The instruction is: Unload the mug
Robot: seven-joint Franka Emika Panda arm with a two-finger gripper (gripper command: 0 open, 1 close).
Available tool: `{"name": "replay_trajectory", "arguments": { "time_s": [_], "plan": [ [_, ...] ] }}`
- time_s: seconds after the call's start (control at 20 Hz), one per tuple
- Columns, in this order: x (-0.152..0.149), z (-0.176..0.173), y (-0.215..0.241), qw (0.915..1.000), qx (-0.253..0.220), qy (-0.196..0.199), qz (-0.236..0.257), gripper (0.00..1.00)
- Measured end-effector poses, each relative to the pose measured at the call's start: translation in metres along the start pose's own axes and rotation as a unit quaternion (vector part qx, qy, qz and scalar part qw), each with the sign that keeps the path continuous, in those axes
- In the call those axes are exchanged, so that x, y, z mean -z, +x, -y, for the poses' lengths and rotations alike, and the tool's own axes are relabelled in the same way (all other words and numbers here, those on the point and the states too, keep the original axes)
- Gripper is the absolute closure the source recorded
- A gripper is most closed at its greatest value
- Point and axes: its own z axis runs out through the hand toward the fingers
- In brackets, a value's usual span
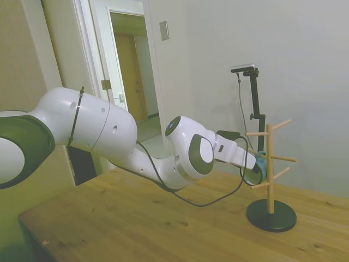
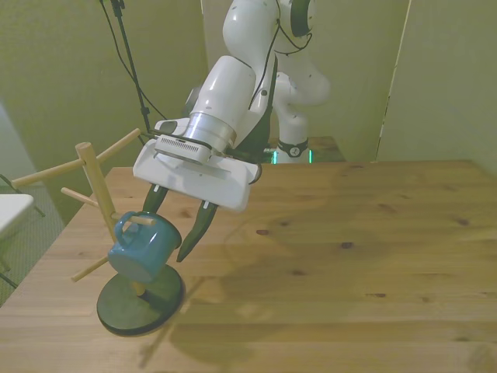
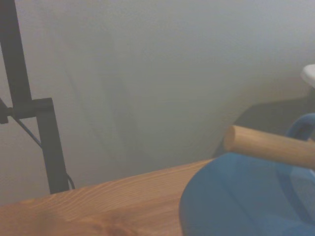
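The mug (image 3: 246,201) fills the wrist cam's foreground, a blurred blue curve w/ a wooden peg (image 3: 270,145) running across just above it. In the front view the light-blue mug (image 2: 144,247) hangs by its handle on a low peg of the wooden mug tree (image 2: 97,186), tilted, bottom angled down toward the tree's dark round base (image 2: 140,299), which sits on the worktop (image 2: 349,256) near the front view's left edge.

The gripper (image 2: 172,221) reaches in at a slant; its dark fingers (image 2: 194,229) are spread wide, one either side of the mug's body, approx. level w/ its upper half. Whether either pad touches the enamel yet can't be told; nothing looks clamped. The side view shows the same: the arm stretched across the worktop, the gripper (image 1: 255,166) right at the tree, the mug (image 1: 262,166) mostly visible.

Step in hand, by the look of it: closing on the mug before lifting it off. To do it well, the fingers should squeeze the body squarely, not the rim, then draw the mug out along the peg's own line, up and away from the trunk, so the handle slides free rather than hooks. A straight lift would prob. drag the light tree w/ it or tip it over.
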Motion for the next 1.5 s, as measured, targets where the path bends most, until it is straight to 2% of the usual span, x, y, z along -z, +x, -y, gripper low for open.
{"name": "replay_trajectory", "arguments": {
  "time_s": [1.0, 1.5],
  "plan": [
    [0.000, 0.001, -0.002, 1.0000, -0.001, 0.003, 0.002, 1.00],
    [0.014, 0.001, 0.005, 0.9997, -0.004, 0.025, -0.005, 1.00]
  ]
}}
